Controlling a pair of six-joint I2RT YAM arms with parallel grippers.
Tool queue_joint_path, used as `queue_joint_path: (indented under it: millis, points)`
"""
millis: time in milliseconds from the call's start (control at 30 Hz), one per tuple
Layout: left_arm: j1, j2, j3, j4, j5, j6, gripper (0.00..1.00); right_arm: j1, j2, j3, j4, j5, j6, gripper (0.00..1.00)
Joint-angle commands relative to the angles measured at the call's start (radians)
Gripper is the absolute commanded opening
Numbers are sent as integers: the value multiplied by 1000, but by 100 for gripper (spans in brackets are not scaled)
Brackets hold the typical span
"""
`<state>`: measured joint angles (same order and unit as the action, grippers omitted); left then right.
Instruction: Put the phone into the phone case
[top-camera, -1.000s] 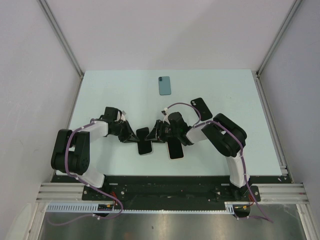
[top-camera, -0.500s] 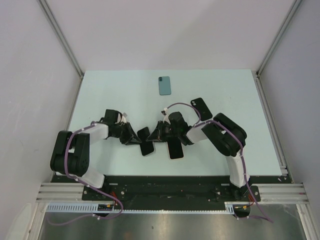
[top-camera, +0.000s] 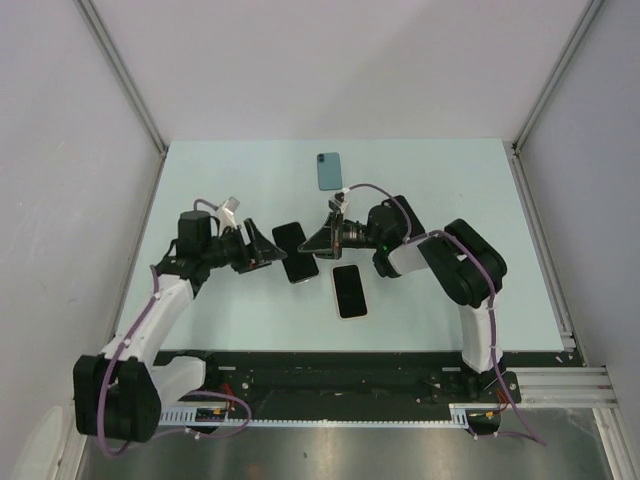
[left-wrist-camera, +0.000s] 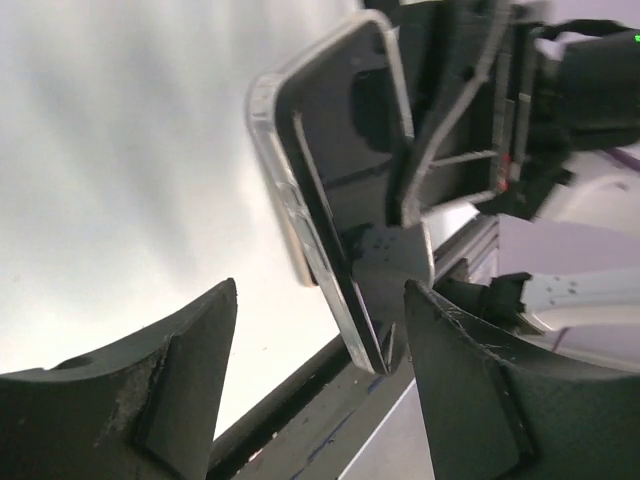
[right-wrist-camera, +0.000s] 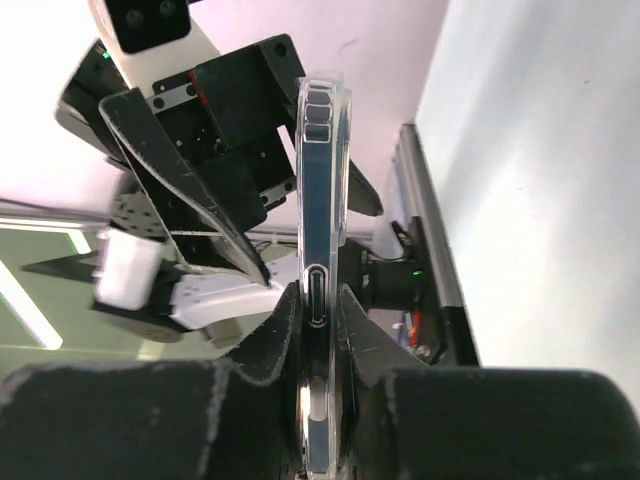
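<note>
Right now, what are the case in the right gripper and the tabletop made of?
Case: clear plastic, glossy; background shows through its rim, with highlights along the edge. Soft or rigid, cannot tell.
Tabletop: pale mint, matte, smooth board, possibly laminate; no sharp reflections.

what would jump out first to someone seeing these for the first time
A dark phone in a clear case, pinched by its edge in the right gripper over the middle of the table. The left gripper faces it with jaws open. A second phone lies flat nearer the bases, and a blue-grey phone or case sits alone toward the far edge.
</note>
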<state>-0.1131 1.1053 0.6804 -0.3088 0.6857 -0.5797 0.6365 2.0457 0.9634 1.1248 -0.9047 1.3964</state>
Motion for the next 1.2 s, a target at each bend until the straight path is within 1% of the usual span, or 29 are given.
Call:
queue_joint_path:
  millis: [0,200,567,667,700,767,800,867,900,933,967,1033,1167]
  points:
    - [24,-106,-22,196,174,-84,72,-23,-68,-6,471,-115,233,1]
    - [49,-119,-84,401,262,-215,68,-23,-110,-8,475,-138,266,0]
    - [108,-128,-136,534,287,-301,61,-1,-145,-11,477,-131,297,0]
    - [110,-119,-136,542,293,-308,56,5,-150,-9,477,-129,297,1]
    - [110,-117,-139,543,294,-312,47,9,-150,-11,477,-131,299,1]
    - [110,-114,-142,544,291,-316,37,15,-147,-11,477,-134,297,3]
    - [110,-113,-143,542,294,-318,25,20,-141,-11,475,-137,297,4]
    - [110,-108,-143,530,299,-312,16,25,-134,-12,475,-138,296,11]
    - [110,-108,-139,519,301,-307,7,28,-131,-12,475,-137,293,14]
    - [110,-108,-137,498,301,-295,2,29,-125,-14,475,-134,288,18]
    - [110,-107,-134,476,298,-284,0,29,-124,-15,475,-131,288,20]
    - [110,-107,-116,418,290,-253,0,29,-111,-14,475,-117,285,22]
    - [110,-113,-91,324,278,-209,0,23,-98,-15,475,-97,283,22]
